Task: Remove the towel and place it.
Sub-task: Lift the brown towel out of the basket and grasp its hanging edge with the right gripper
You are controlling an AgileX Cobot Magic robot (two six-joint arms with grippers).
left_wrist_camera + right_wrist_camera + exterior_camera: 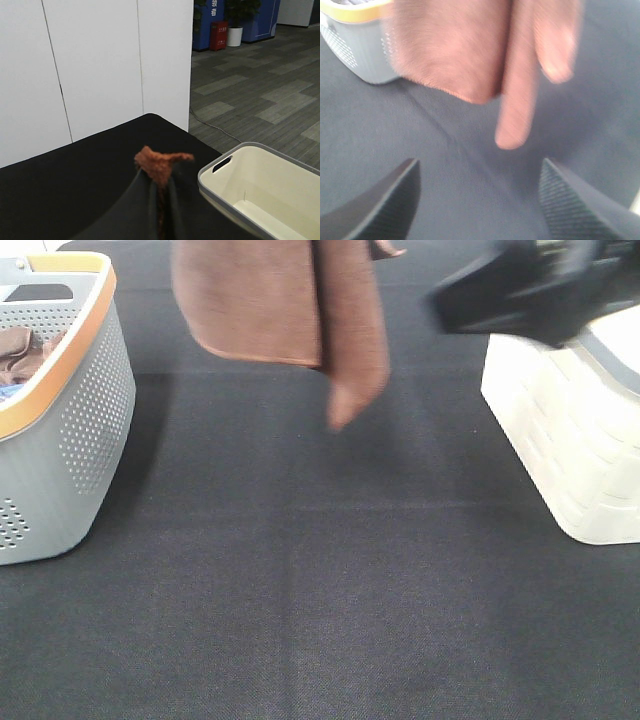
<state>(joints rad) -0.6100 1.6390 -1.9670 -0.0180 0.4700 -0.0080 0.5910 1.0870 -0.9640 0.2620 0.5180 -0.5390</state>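
The reddish-brown towel (285, 315) hangs in the air over the back of the black table, its lowest corner dangling free. My left gripper (160, 200) is shut on the towel, and a tuft of it (161, 164) sticks out past the closed fingers. The gripper itself is out of the high view. My right gripper (480, 192) is open with nothing between its dark fingers (390, 195), and the hanging towel (470, 50) is ahead of it, blurred. In the high view the right arm (520, 290) shows as a dark blur at the top right.
A grey perforated basket with an orange rim (70, 350) stands at the left, with a darker brown cloth (25, 350) inside. A cream basket (575, 430) stands at the right; its grey rim (210, 170) shows in the left wrist view. Black cloth covers the table (300, 590).
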